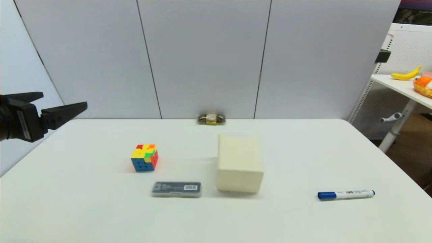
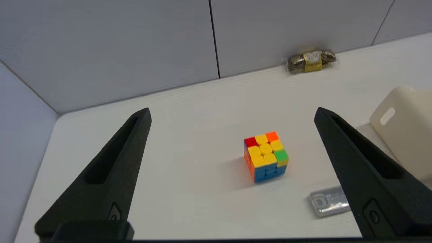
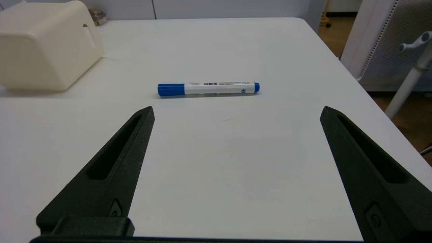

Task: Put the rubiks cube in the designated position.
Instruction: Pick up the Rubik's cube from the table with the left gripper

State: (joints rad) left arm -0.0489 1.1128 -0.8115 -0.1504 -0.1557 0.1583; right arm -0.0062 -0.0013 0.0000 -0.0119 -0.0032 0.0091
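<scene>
- Presently, the left gripper (image 1: 64, 103) hangs in the air at the far left edge of the white table (image 1: 84, 216), its fingers spread wide and holding nothing.
- The rubiks cube (image 1: 145, 157) sits flat on the tabletop left of centre, well apart from the left gripper; yellow, red, orange and green squares face up, blue squares face the robot.
- A grey flat case (image 1: 176, 189) with a barcode label lies just in front of the cube and slightly to its right, not touching it.
- A small wrapped packet (image 1: 211, 118) with a yellow band rests against the back wall panels.
- A cream box (image 1: 239, 163) stands at centre, right of the cube and beside the case.
- A blue-capped marker (image 1: 346, 194) lies on its side on the right part of the table.
- The right gripper (image 3: 236, 111) hovers over bare tabletop near the marker, fingers wide apart and empty; it is outside the head view.
</scene>
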